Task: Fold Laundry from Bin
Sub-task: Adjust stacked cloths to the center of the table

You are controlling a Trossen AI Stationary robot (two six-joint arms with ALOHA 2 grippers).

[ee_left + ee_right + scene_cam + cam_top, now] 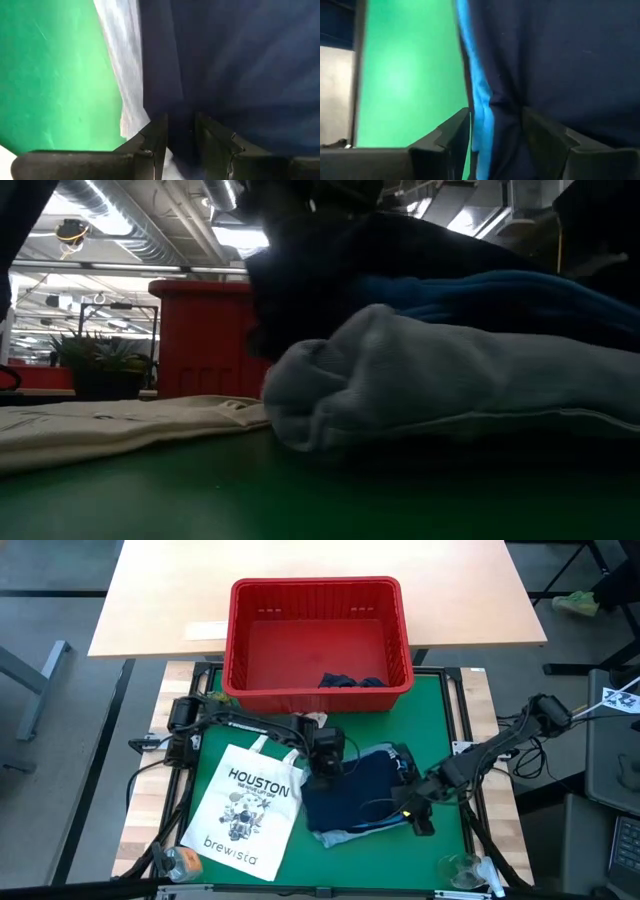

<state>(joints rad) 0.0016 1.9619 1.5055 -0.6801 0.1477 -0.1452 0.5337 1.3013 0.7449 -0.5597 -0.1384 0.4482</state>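
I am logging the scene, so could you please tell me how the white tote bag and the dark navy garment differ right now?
The white tote bag lies flat, printed and untouched on the green mat; the dark navy garment is plain, sits atop a stack of other clothes and lies under both the left hand and the right hand. The tote is pale; the garment is very dark. Both are soft fabric outside the red bin.

The white tote bag (243, 810) reads "HOUSTON" above a dark graphic and "brewista" below it.
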